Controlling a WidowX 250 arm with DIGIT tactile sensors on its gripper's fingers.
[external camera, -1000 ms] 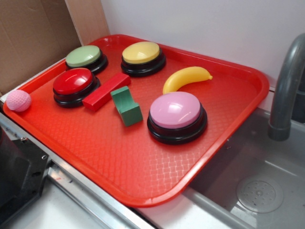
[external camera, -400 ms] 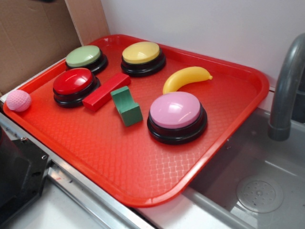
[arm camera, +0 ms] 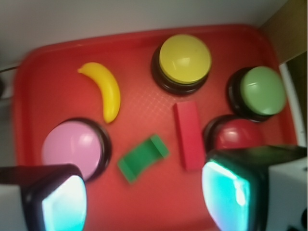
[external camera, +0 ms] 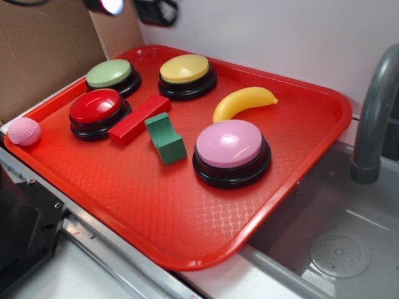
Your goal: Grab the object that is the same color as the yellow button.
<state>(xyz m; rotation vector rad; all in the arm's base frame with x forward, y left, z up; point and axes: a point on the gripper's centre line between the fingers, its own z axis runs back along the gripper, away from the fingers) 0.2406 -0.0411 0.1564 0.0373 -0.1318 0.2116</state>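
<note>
While my gripper point(arm camera: 144, 192) hangs spread and empty, the banana point(external camera: 244, 103) lies ungrabbed near the tray's point(external camera: 187, 255) back edge.

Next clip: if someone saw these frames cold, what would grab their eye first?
Probably the bright red tray beside a grey sink, crowded with four dome buttons. The pink button is nearest, the yellow button sits at the back, and the yellow toy banana lies between them towards the sink. In the wrist view, the gripper hangs open above the tray, its glowing teal fingers filling the lower corners.
</note>
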